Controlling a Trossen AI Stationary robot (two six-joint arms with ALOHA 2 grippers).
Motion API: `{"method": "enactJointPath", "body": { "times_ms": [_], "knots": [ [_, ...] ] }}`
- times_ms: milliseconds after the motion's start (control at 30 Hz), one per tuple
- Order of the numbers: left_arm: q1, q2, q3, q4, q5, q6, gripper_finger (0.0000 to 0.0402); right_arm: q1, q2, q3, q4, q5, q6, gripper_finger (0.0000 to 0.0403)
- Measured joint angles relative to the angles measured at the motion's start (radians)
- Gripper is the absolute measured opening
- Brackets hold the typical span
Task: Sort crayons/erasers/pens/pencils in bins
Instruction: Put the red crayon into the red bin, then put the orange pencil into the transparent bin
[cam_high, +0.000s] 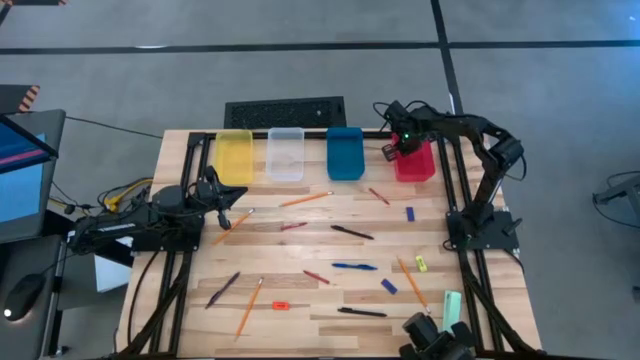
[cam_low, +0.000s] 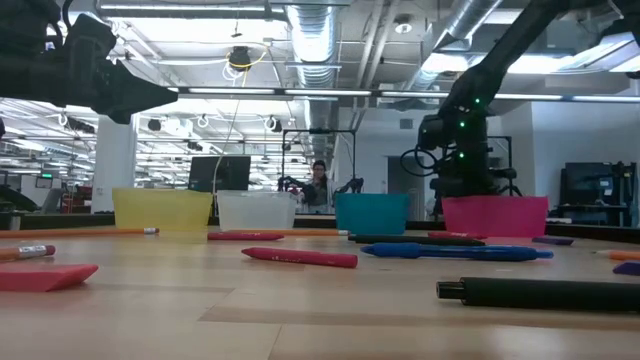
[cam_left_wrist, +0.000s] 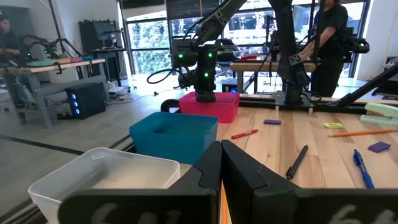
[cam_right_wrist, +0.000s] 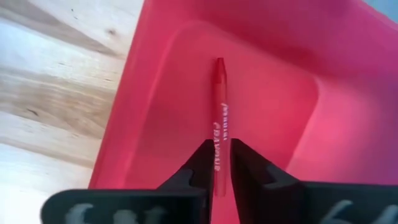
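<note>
**Red crayon on the floor of the red bin**

The right claw (cam_right_wrist: 221, 163) was held directly above the red bin (cam_high: 417, 164) at the far right of the row of bins. A red crayon (cam_right_wrist: 219, 118) was seen between its fingertips, lying flat on the bin floor. The fingers stood only slightly parted around the stick; whether it was gripped or already slipping free could not be told.

The left claw (cam_left_wrist: 221, 163) was clenched shut and empty, held raised in front of the yellow bin and the clear bin.

Much was left unsorted on the tabletop (cam_high: 300, 250): orange pencils (cam_high: 305, 199), dark pens (cam_high: 353, 232), small erasers (cam_high: 409, 213) and other crayons (cam_high: 315, 275).

For the step to be done well, the fingers would best be opened fully while the claw was kept centred over the bin, so that the crayon stayed flat inside. The claw would then best be lifted straight up, clear of the rim, before any sideways travel, so that the light bin was not dragged or nudged.
</note>
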Motion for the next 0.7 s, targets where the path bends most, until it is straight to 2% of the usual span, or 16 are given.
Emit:
{"method": "enactJointPath", "body": {
  "times_ms": [233, 433, 533, 700],
  "knots": [
    [0.0, 0.0, 0.0, 0.0, 0.0, 0.0, 0.0, 0.0, -0.032, 0.0, -0.053, 0.001, -0.047, 0.0068],
    [0.0, 0.0, 0.0, 0.0, 0.0, 0.0, 0.0, 0.061, -0.189, 0.0, -0.07, 0.035, -0.111, 0.0013],
    [0.0, 0.0, 0.0, 0.0, 0.0, 0.0, 0.0, 0.127, -0.29, -0.035, 0.038, 0.028, -0.148, 0.0009],
    [0.0, 0.0, 0.0, 0.0, 0.0, 0.0, 0.0, 0.253, -0.452, -0.196, 0.34, -0.042, -0.168, 0.0005]
  ]
}}
